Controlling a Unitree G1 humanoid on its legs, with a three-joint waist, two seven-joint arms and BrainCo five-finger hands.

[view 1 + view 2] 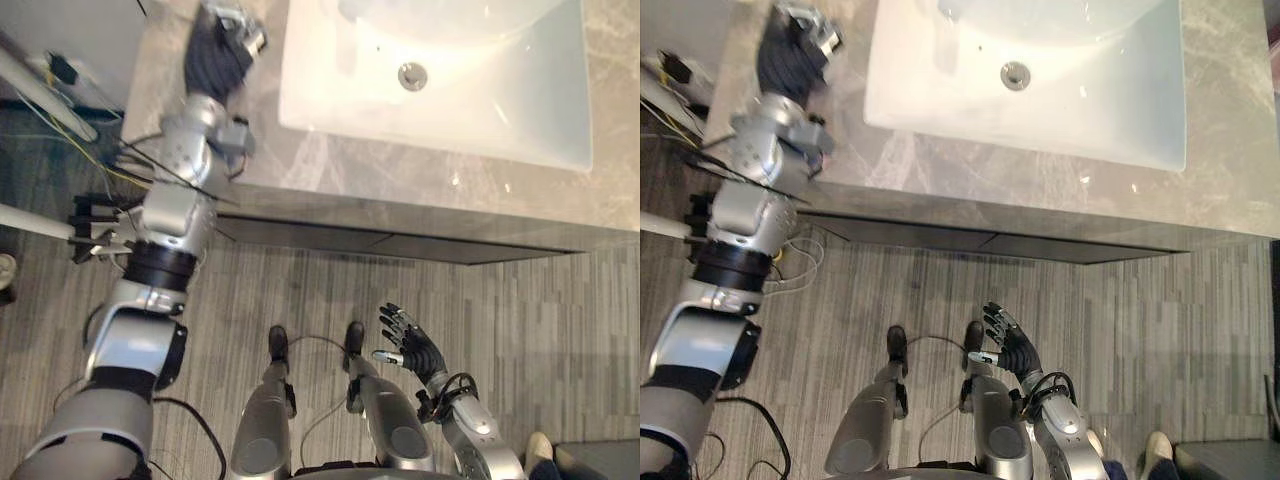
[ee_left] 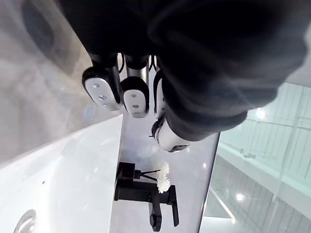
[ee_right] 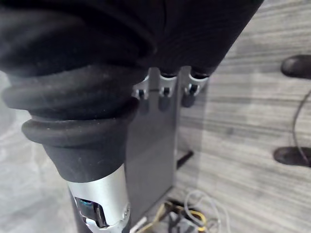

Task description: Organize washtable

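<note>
reaching over the counter (image 1: pixel 400 175) at 11 o'clock, the left hand (image 1: pixel 222 40) hangs above the stone strip with the basin (image 1: pixel 480 100) at its 3 o'clock. in its wrist view the fingers (image 2: pixel 102 90) look relaxed and loosely bent, with nothing between them and the thumb. ahead and to the right of the fingertips, on the counter behind the basin, stands a black fixture (image 2: pixel 141 191), tap or holder, i cannot tell which, with white flowers (image 2: pixel 163 177) touching or just beside it. so the thing to tidy seems to lie at the left hand's 2 o'clock, near but apart, and the reach looks like one ahead and to the right. the right hand (image 1: pixel 410 345) is low at 5 o'clock over the floor (image 1: pixel 520 330), fingers spread and empty, well apart from the counter, so the left arm is clearly nearer.
</note>
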